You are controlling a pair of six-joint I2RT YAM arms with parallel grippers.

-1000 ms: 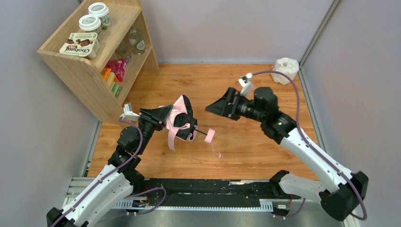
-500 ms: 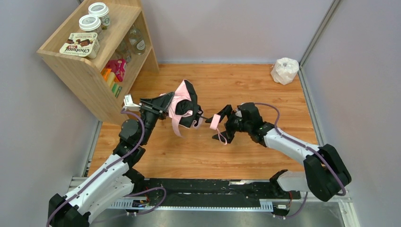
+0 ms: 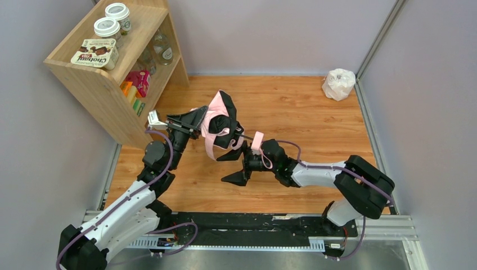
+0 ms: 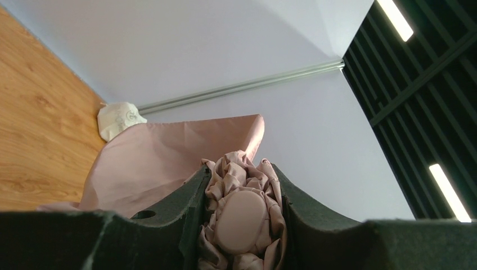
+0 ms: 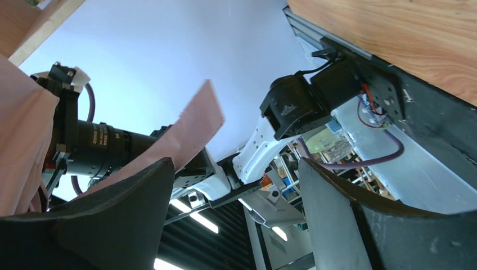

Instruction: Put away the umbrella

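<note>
While in left claw [image 3: 194, 121], umbrella [image 3: 217, 111]; 2 jars [image 3: 107, 27] atop shelf [image 3: 90, 84].

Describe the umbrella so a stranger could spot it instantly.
Find the wooden shelf on the left; just right of it, the left tool grips a crumpled bundle. That is the umbrella: pale pink and black fabric with a small pink handle sticking out, unlike the white bag far right.

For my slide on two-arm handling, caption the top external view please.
Left end effector grips the bunched pink umbrella while the open right end effector hovers near its handle.
</note>
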